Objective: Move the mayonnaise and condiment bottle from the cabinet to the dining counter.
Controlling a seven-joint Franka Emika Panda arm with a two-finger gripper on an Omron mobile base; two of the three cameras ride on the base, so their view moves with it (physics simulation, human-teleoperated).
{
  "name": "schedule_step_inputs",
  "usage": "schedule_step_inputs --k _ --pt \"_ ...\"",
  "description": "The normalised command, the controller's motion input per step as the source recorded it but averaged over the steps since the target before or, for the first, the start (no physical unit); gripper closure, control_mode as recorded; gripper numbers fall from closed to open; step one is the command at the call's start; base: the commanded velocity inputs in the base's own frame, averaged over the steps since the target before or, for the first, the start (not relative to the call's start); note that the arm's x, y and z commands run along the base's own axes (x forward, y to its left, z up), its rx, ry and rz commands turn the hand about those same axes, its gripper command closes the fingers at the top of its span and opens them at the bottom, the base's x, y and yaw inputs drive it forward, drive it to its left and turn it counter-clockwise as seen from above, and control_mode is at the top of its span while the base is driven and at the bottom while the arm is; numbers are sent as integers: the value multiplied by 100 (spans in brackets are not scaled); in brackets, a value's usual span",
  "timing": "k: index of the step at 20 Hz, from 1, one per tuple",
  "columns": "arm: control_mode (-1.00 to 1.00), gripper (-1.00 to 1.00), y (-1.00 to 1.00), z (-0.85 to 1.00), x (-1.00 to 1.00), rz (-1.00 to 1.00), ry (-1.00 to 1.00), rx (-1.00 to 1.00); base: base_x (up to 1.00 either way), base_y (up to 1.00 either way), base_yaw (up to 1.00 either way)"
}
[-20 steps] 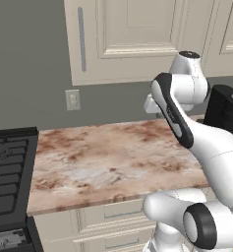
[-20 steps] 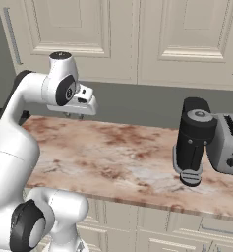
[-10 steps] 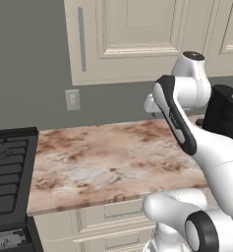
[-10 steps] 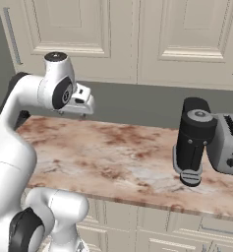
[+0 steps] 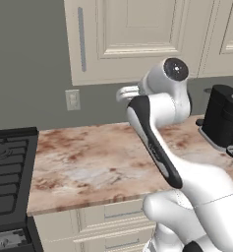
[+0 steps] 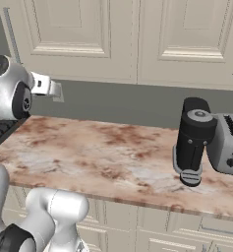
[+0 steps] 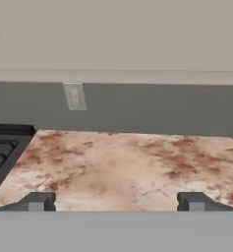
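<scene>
The cream-beige cabinet hangs above the counter with its panelled doors closed; it also shows in the right base view. A long bar handle runs down its left door. The mayonnaise and the condiment bottle are hidden. The dining counter is out of view. My gripper is open, its two dark fingertips wide apart with nothing between them. It hovers just below the cabinet's lower edge, pointing toward the wall and the marbled counter beneath.
The marbled counter with cream drawers lies below. A black stove sits at its left end. A black coffee machine and a grey toaster stand at the right. A wall outlet is on the grey backsplash.
The gripper is still open. The upper arm and hand have swung to the left beneath the cabinet.
</scene>
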Motion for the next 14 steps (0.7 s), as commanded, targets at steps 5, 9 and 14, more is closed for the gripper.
schedule_step_inputs --k 5,9,14 --pt "-100 -100 100 90 0 0 -19 -3 0 0 0" --pt "-100 -100 100 68 2 -1 -11 -1 0 0 0" --pt "-100 -100 90 18 18 -6 -13 0 0 0 0"
